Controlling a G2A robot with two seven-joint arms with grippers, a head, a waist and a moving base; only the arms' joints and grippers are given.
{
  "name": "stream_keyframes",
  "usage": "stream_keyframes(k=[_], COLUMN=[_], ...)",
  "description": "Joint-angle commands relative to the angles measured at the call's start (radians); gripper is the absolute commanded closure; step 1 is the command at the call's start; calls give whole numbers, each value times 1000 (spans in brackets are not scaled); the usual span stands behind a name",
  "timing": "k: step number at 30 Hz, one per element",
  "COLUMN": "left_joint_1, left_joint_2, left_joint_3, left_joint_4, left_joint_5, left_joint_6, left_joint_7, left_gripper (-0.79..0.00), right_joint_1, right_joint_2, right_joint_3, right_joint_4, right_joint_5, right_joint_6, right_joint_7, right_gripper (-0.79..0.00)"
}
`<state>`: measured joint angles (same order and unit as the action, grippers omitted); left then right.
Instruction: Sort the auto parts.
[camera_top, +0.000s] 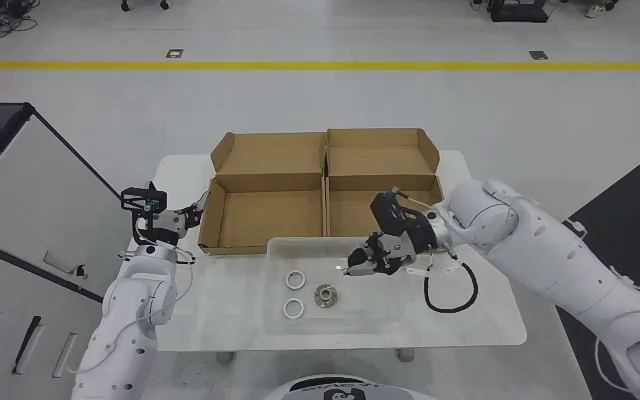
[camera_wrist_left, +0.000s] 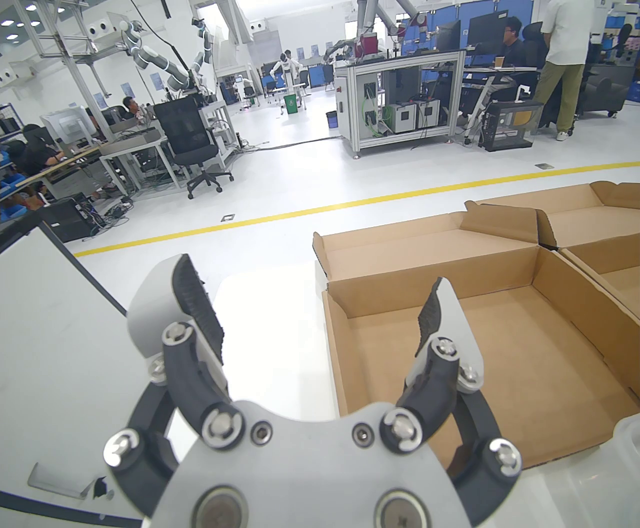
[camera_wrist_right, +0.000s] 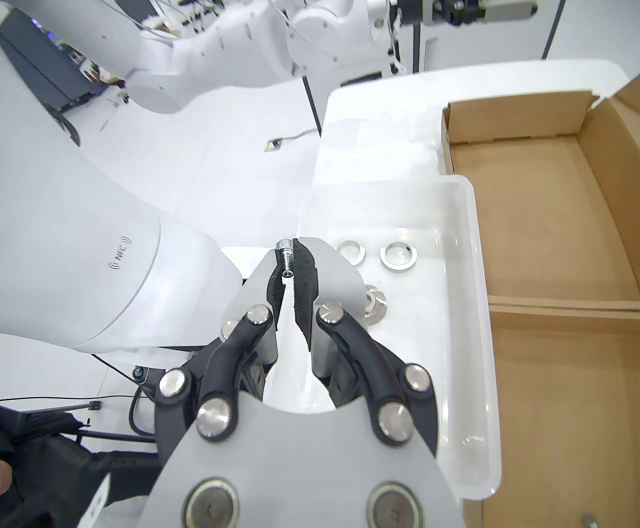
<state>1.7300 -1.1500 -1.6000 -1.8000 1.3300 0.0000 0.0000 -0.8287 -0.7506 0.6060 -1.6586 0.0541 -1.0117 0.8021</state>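
My right gripper (camera_wrist_right: 287, 262) is shut on a small silver bolt (camera_wrist_right: 285, 255), held above the white tray (camera_wrist_right: 470, 250); from above, the right gripper (camera_top: 358, 265) hangs over the tray (camera_top: 400, 325). Two silver rings (camera_top: 295, 279) (camera_top: 293, 308) and a flanged nut (camera_top: 323, 295) lie in the tray; the right wrist view shows the rings (camera_wrist_right: 398, 256) (camera_wrist_right: 351, 251) and the nut (camera_wrist_right: 374, 301). My left gripper (camera_wrist_left: 320, 300) is open and holds nothing, beside the left cardboard box (camera_wrist_left: 500, 350); from above the left gripper (camera_top: 197, 210) is at that box's left wall.
Two open cardboard boxes (camera_top: 265, 215) (camera_top: 385, 200) stand side by side behind the tray. A small part (camera_wrist_right: 589, 520) lies in one box. A black cable loop (camera_top: 450, 290) lies on the table at the right. The table's edge is near the left arm.
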Motion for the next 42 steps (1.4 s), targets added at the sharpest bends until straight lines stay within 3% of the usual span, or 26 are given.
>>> stream_keyframes(k=[1, 5, 18, 22, 32, 36, 42], left_joint_1=[0, 0, 0, 0, 0, 0, 0], left_joint_2=[0, 0, 0, 0, 0, 0, 0], left_joint_3=[0, 0, 0, 0, 0, 0, 0], left_joint_4=[0, 0, 0, 0, 0, 0, 0], left_joint_5=[0, 0, 0, 0, 0, 0, 0], left_joint_6=[0, 0, 0, 0, 0, 0, 0], left_joint_7=[0, 0, 0, 0, 0, 0, 0], left_gripper=[-785, -785, -785, -785, -785, -785, -785], right_joint_1=[6, 1, 1, -15, -23, -25, -2], right_joint_2=[6, 11, 11, 7, -3, -24, -62], right_joint_3=[0, 8, 8, 23, 115, 166, 185], right_joint_4=[-19, -47, -47, -43, -105, -139, -195], right_joint_5=[59, 120, 119, 155, 497, 656, 763], right_joint_6=[-1, -1, -1, 0, -1, -1, -1], right_joint_7=[6, 6, 6, -50, -50, 6, 6], right_gripper=[0, 0, 0, 0, 0, 0, 0])
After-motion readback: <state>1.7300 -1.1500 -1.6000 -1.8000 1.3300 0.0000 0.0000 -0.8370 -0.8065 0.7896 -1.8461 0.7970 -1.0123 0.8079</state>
